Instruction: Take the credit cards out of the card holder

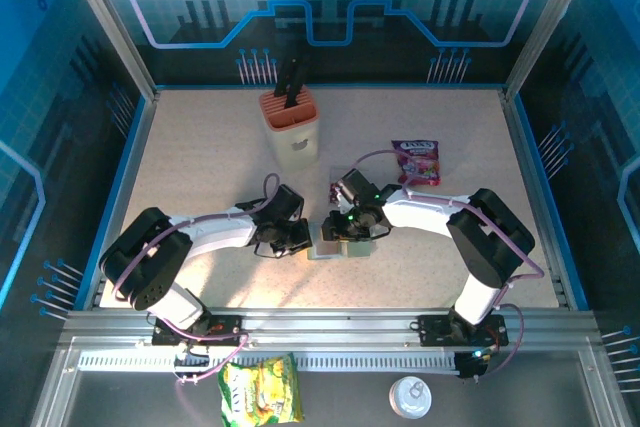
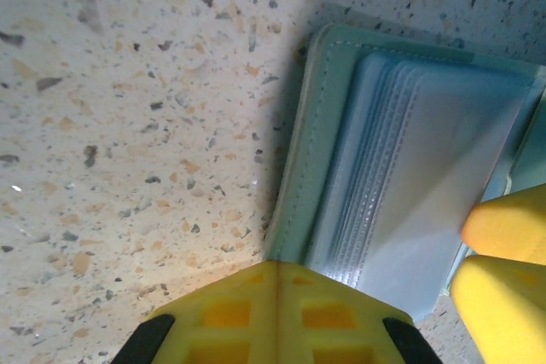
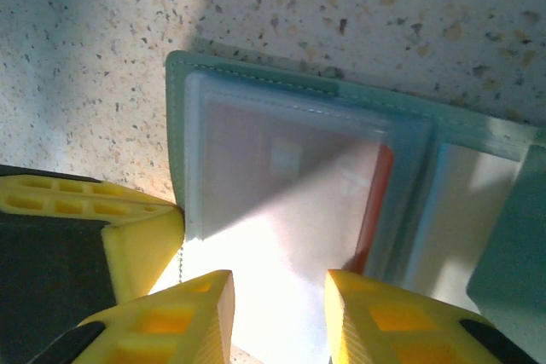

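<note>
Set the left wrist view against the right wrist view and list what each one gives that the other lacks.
Left wrist: the fanned edges of the clear sleeves inside the flat grey-green folding card holder, with the left pincer shut by its edge. Right wrist: a thin red credit card behind a frosted sleeve, the right pincer open over that sleeve. Both: the holder lying open on the speckled table.

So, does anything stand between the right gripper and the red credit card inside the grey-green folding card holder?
Yes. A frosted plastic sleeve covers the red credit card; only its edge peeks out. The open right gripper hovers at that sleeve's edge.
</note>
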`<state>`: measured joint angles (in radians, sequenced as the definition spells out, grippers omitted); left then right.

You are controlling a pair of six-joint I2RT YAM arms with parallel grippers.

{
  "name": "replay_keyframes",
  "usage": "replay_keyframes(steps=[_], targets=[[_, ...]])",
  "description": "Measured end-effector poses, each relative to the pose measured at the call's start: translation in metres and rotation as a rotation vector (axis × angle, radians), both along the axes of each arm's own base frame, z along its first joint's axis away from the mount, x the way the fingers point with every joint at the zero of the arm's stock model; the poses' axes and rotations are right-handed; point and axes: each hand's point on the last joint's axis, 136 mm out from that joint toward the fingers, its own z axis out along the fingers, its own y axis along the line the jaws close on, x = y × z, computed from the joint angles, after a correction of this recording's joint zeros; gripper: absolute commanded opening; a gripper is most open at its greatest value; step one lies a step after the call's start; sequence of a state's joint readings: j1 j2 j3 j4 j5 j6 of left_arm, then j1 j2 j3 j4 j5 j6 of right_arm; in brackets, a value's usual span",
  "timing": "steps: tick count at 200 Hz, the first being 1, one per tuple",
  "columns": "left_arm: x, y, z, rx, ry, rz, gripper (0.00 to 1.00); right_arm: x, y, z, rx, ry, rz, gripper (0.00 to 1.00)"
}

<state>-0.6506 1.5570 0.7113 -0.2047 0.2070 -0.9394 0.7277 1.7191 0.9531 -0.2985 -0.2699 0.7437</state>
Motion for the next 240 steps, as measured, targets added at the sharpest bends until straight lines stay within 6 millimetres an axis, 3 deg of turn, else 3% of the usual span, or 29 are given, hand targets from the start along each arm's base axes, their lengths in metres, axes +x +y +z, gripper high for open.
replay_keyframes(steps=[146, 240], targets=[[0.006, -0.005, 0.012, 0.0, -0.004, -0.003, 0.0, 0.002, -0.012, -0.007, -0.012, 0.013, -0.016, 0.31], [0.018, -0.023, 0.034, -0.1, -0.047, 0.022, 0.18, 0.002, -0.012, -0.008, 0.0, 0.018, -0.013, 0.28]])
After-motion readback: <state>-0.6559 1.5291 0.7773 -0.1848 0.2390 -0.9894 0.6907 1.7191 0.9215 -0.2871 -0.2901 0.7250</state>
